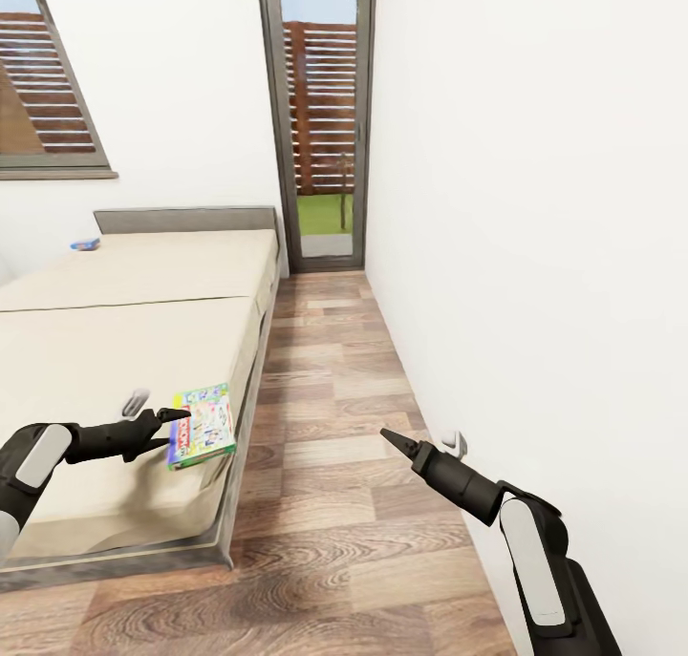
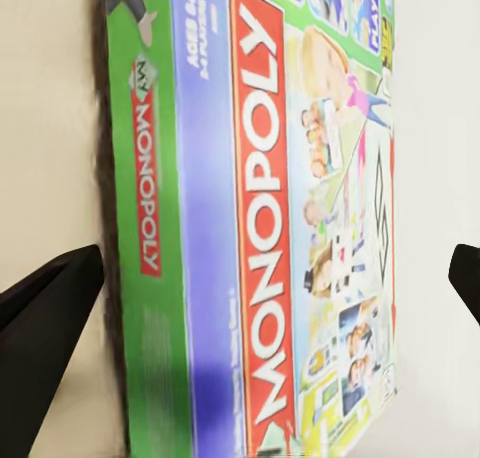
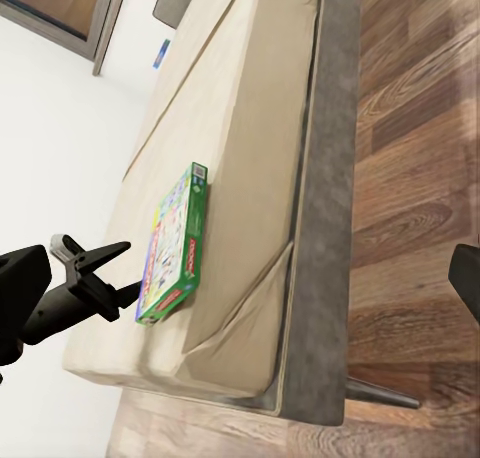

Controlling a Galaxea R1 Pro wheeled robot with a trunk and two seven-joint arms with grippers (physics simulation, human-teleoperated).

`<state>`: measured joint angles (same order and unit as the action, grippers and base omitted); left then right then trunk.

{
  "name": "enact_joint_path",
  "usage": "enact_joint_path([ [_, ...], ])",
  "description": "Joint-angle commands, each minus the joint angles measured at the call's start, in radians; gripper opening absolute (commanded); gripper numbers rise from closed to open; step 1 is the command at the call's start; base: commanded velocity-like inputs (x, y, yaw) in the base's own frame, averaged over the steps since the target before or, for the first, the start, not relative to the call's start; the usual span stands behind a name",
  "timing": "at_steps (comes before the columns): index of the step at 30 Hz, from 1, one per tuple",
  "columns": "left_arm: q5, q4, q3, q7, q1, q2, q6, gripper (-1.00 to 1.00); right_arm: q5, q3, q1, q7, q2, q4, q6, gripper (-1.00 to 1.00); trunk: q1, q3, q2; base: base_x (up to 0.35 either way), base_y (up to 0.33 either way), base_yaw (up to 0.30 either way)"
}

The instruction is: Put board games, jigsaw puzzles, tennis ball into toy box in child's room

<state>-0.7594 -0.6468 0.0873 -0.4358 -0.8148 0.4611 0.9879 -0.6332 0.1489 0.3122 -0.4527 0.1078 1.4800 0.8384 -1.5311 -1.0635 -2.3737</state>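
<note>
Left gripper [image 1: 158, 410], fingers spread wide, at the green board game [image 1: 203, 425] on bed [image 1: 124, 350]; right gripper [image 1: 420, 438] fingers wide over floor.

A strip of bare wooden floor [image 1: 334, 417] ran between the bed [image 1: 124, 350] and the white wall [image 1: 535, 207], open all the way to the glass door [image 1: 320, 121]. The right tool [image 1: 425, 441] hung over that strip, just beside the wall. On the bed, the mattress lay free around the green board game [image 1: 203, 425] near its floor-side edge; the left tool [image 1: 158, 415] stood spread at the box's side, and a small blue box [image 1: 85, 243] lay well apart near the headboard [image 1: 186, 219].
</note>
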Motion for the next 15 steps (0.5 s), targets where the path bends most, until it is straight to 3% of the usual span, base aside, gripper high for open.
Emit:
enact_joint_path([
  [1,0.022,0.001,0.001,-0.003,0.0,-0.001,0.006,1.0,0.001,0.003,0.001,-0.004,0.001,0.0,0.007,1.0,0.0,-0.001,0.0,0.0,-0.037,0.0],
  [15,0.022,0.001,0.002,-0.003,0.0,0.0,0.005,1.0,0.001,0.003,0.0,-0.004,0.001,-0.003,0.007,1.0,0.0,-0.001,0.0,0.0,-0.006,0.0],
])
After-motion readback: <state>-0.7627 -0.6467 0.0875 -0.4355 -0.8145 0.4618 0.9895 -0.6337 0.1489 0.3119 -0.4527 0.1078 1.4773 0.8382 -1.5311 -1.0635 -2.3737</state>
